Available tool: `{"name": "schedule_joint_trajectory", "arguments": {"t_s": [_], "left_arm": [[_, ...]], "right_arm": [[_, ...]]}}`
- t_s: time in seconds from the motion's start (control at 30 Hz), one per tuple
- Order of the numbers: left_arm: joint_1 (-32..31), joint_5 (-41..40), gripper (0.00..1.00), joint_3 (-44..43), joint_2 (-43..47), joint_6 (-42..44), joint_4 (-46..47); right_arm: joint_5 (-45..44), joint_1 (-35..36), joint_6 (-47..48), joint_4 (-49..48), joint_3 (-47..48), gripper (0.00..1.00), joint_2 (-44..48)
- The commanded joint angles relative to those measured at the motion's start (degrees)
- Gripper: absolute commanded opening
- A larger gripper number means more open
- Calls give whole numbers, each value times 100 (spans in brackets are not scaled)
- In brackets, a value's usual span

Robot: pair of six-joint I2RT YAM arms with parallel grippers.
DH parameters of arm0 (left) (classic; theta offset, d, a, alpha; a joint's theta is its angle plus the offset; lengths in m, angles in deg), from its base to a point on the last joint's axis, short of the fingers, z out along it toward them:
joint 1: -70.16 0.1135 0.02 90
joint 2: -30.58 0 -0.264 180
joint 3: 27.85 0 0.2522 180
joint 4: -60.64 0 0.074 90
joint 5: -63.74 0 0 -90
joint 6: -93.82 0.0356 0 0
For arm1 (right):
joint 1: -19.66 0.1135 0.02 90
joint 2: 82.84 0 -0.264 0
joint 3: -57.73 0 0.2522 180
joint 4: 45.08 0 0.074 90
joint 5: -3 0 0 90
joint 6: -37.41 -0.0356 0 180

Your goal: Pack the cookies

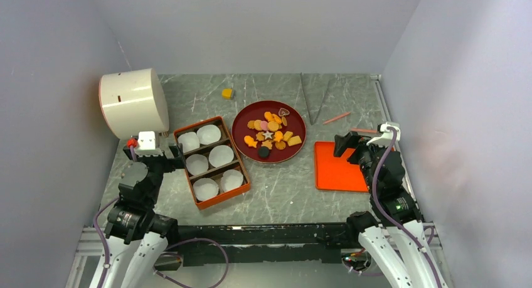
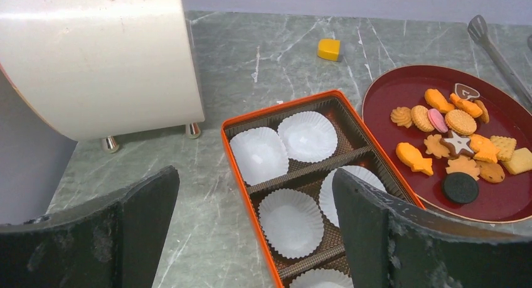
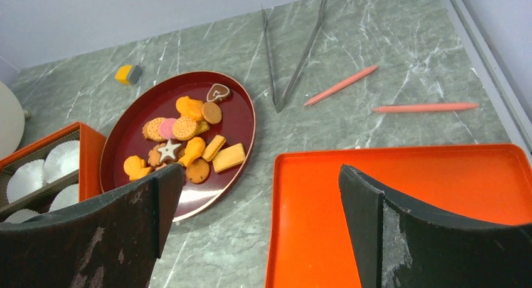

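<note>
- Waiting on a dark red plate [image 1: 243, 122] at the middle of the tabletop [image 1: 282, 194], the cookies [image 1: 271, 132] lie flat in a loose single layer. None has been packed yet.
- As a group they spread wider left to right than front to back. Some are rounds with no clear heading. An oblong yellow block [image 3: 229, 157] at the plate's right edge has its long axis roughly crosswise.
- The orange box [image 2: 248, 200] sits just left of the plate, its long axis slanting from far left to near right. My guess is that this keeps each carry short. Its white paper cups [image 1: 221, 155] hold nothing.
- The left end effector [image 2: 254, 181] hangs released by the box's near left side, grasping nothing.
- The right end effector [image 3: 260, 181] is likewise spread wide and bare, above the orange tray [image 3: 401, 175].
- A stray yellow block [image 1: 227, 93] lies apart behind the plate, and metal tongs [image 1: 313, 96] lie untouched.
</note>
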Motion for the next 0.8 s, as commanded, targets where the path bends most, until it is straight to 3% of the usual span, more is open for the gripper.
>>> {"name": "schedule_joint_trajectory", "arguments": {"t_s": [0.0,0.37,0.77], "left_arm": [[-5,87,97,-93,-48,60,248],[-5,302,97,-79,-159,122,340],[-24,643,97,184,-209,237,933]], "right_arm": [[-299,18,21,-197,189,100,-38],[-383,17,-174,-747,-41,100,-750],[-597,12,-185,-1914,219,100,-3032]]}}
